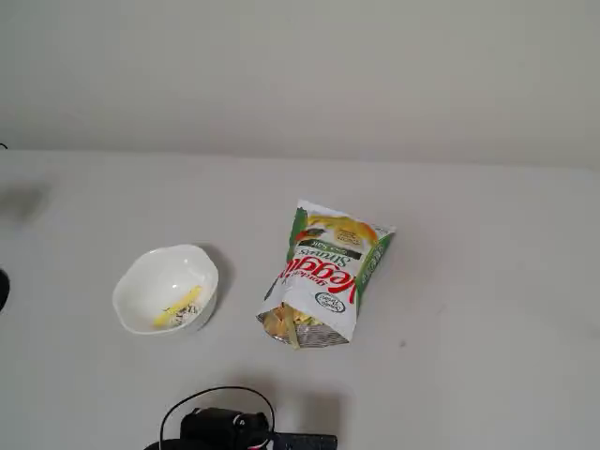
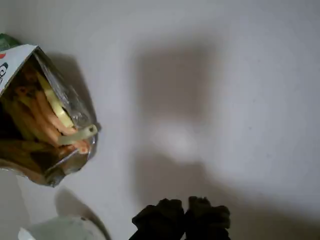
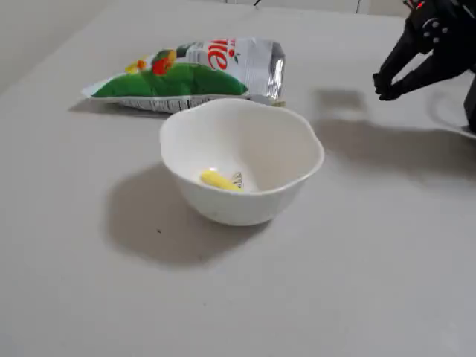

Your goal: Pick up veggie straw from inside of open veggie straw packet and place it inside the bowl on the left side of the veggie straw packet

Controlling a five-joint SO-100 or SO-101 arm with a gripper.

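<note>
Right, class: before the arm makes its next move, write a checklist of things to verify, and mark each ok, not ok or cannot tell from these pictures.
1. Veggie straw already in the bowl: ok, a pale yellow veggie straw lies at its bottom.
2. Veggie straw packet open, with straws reachable: ok, the wrist view shows orange and yellow straws at its mouth.
3. Gripper free of any straw: ok, the fingers look shut with nothing between them.
4. Gripper clear of bowl and packet: ok, it hangs off to the side of both.
5. Bowl upright: ok.
</note>
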